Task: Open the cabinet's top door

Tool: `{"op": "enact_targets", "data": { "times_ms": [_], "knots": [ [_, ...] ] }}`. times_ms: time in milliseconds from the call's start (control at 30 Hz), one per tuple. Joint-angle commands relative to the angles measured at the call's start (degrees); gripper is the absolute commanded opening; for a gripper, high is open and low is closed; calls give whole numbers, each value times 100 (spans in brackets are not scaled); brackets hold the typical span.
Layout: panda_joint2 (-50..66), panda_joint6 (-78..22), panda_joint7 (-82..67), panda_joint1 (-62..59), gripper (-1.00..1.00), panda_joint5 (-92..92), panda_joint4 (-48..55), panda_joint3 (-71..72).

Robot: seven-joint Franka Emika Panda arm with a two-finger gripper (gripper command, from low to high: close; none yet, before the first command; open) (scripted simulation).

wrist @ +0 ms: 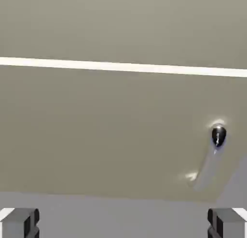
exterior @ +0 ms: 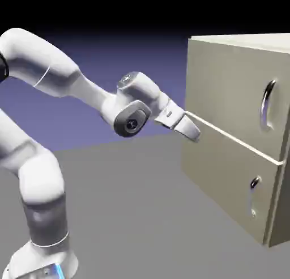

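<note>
The beige cabinet [exterior: 238, 57] stands at the right of the exterior view. Its top door [exterior: 232, 91] carries a long curved silver handle [exterior: 267, 105] near its right side. My gripper [exterior: 194, 134] hovers by the cabinet's left front edge, level with the pale seam [exterior: 238, 141], well left of that handle and touching nothing. In the hand view the seam [wrist: 120, 66] crosses the picture, with the top door [wrist: 120, 24] above it. My gripper [wrist: 123, 226] is open, its fingertips [wrist: 19, 222] wide apart with nothing between them. The long handle is out of the hand view.
Below the seam sits the shorter lower panel [exterior: 226, 176] with a small metal handle [exterior: 255, 196], also seen in the hand view as a small handle [wrist: 218, 135] at the right. Grey floor [exterior: 130, 215] stretches in front of the cabinet.
</note>
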Motion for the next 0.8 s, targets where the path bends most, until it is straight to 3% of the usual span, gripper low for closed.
{"op": "enact_targets", "data": {
  "times_ms": [0,767],
  "knots": [
    [-38,-16,-99,108,0,-250,57,-113],
    [-905,-384,-2377,2583,0,-5981,1377,-2704]
  ]
}}
